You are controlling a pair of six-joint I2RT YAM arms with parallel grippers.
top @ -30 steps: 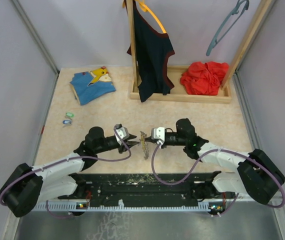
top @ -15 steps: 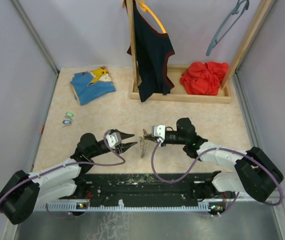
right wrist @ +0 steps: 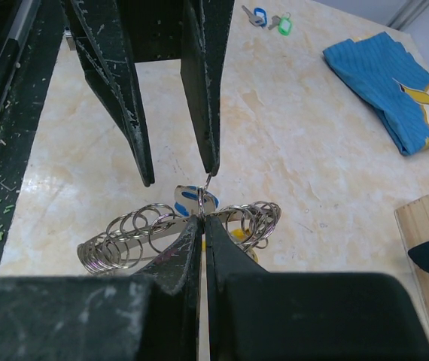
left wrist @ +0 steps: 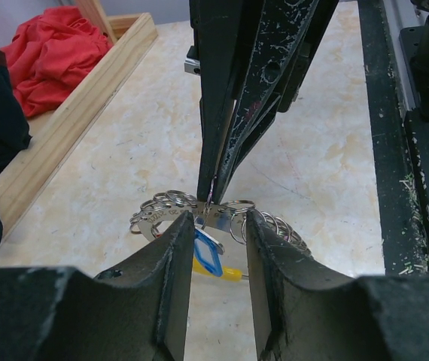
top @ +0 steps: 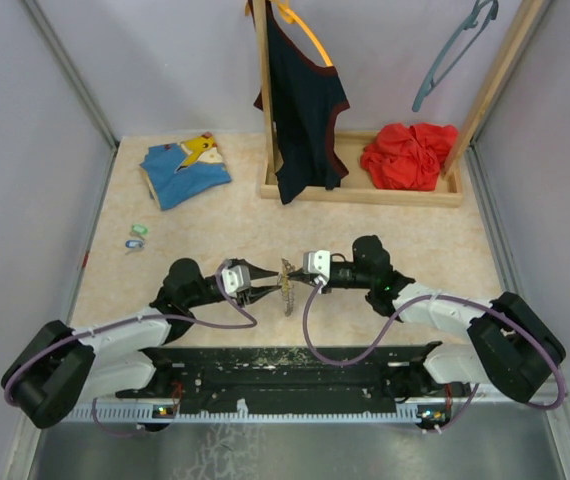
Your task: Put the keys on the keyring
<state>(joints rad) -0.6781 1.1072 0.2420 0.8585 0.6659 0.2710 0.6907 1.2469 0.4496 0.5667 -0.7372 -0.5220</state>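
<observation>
— Where's the keyring (right wrist: 128, 237) right now?

— I have it over the table (top: 385, 230), just in front of the arm bases, between the two grippers. My right gripper (top: 292, 284) is clenched on it. Both of its fingers pinch the thin metal at the top of the bunch, and wire loops fan out to either side. A blue tag (left wrist: 205, 252) and a yellow piece (left wrist: 231, 274) hang just below.

— And the left one?

— My left gripper (top: 267, 291) is released, its fingers (right wrist: 199, 75) standing apart and pointing at the keyring from the opposite side. One fingertip sits right at a small loop on top. I think it touches, but the wrist view is too tight for me to be sure. Nothing is gripped between those fingers.

— The keys (top: 137, 237)?

— Both lie flat on the table near its left edge, side by side. The blue key (top: 133, 243) is nearer me and the green key (top: 139, 230) is just beyond it. They are well apart from both grippers and from the keyring.
</observation>
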